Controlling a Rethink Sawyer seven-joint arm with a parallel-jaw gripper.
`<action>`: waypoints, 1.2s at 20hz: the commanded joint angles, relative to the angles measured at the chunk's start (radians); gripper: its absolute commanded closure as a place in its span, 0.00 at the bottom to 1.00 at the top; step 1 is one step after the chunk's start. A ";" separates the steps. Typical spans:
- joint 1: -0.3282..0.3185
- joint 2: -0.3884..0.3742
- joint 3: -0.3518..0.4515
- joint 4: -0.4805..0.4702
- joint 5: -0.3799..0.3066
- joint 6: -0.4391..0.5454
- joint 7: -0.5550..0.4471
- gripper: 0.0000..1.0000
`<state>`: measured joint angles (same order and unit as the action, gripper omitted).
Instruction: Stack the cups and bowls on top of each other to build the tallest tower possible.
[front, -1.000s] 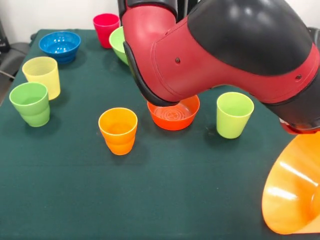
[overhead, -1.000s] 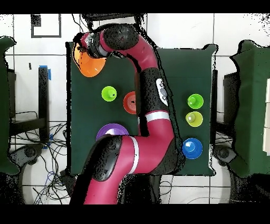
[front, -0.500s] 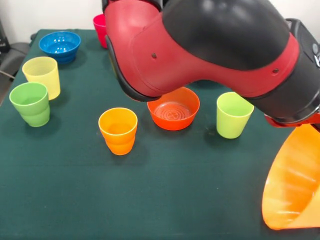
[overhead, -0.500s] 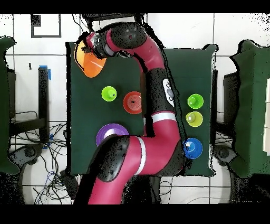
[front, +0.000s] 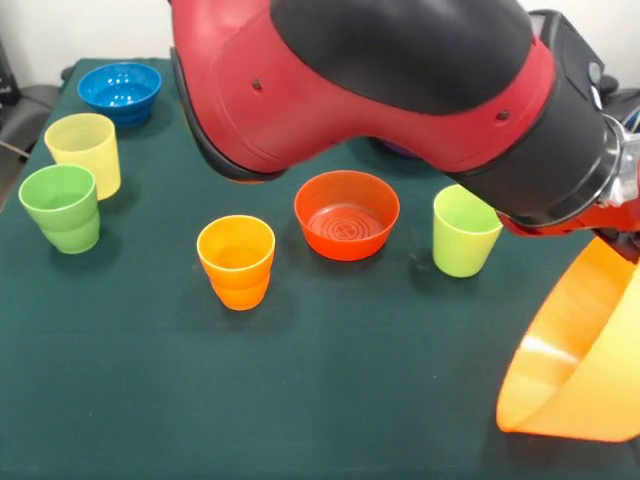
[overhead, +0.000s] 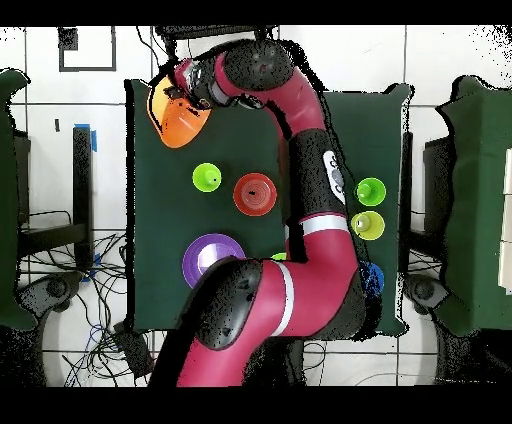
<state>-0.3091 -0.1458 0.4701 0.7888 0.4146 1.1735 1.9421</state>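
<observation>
Green-clothed table (front: 330, 400): the purple bowl (overhead: 211, 257) is seen only from overhead (arm-blocked in front). The translucent orange bowl (front: 570, 370) is held tilted at the gripper (overhead: 178, 84); finger spread can't be told.

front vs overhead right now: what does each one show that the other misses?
Front only: the orange cup, which the arm covers from above; the whole blue bowl.

Overhead only: the purple bowl in full, a sliver of green bowl, and the arm back to its base.

Both: the big orange bowl tilted at the arm's end, the red-orange bowl, the lime cup, the green cup and the yellow cup.
</observation>
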 joint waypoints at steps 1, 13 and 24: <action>-0.033 -0.044 0.086 0.166 0.038 0.053 -0.015 1.00; -0.112 -0.215 0.202 0.535 0.089 -0.145 -0.076 1.00; -0.239 -0.231 0.358 0.747 0.008 -0.300 -0.172 1.00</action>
<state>-0.5054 -0.3476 0.7216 1.3690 0.4589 0.9723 1.9421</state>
